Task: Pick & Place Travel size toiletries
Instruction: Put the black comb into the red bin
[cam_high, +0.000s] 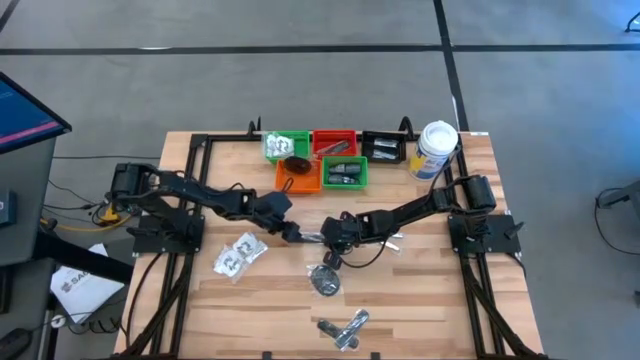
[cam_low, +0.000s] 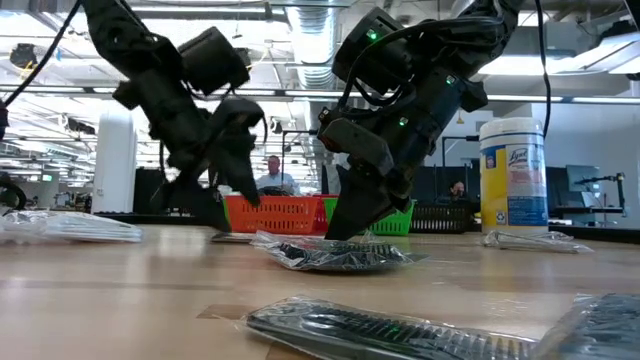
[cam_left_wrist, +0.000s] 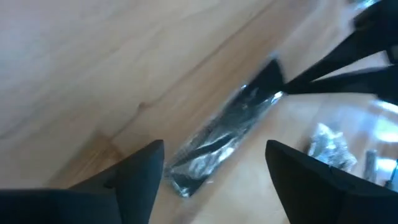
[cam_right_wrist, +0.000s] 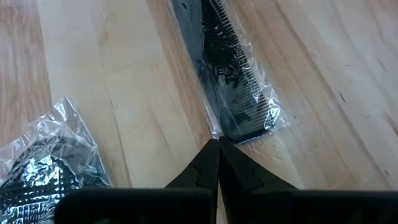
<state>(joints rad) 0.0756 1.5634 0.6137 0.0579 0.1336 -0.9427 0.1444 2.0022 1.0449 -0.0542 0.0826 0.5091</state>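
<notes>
The wrapped comb (cam_right_wrist: 231, 74) lay flat between the released left gripper (cam_left_wrist: 214, 171) and the clenched right gripper (cam_right_wrist: 216, 163), which pinched its wrapper edge. It seemed light, stiff and slippery; best gripped mid-body.

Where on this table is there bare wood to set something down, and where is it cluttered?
Bare wood lies at the near left corner, below the clear packets, and at the near right, right of the silvery sachets. The middle is crowded: both arms meet over a wrapped comb. The far edge holds the trays and white canister.
</notes>
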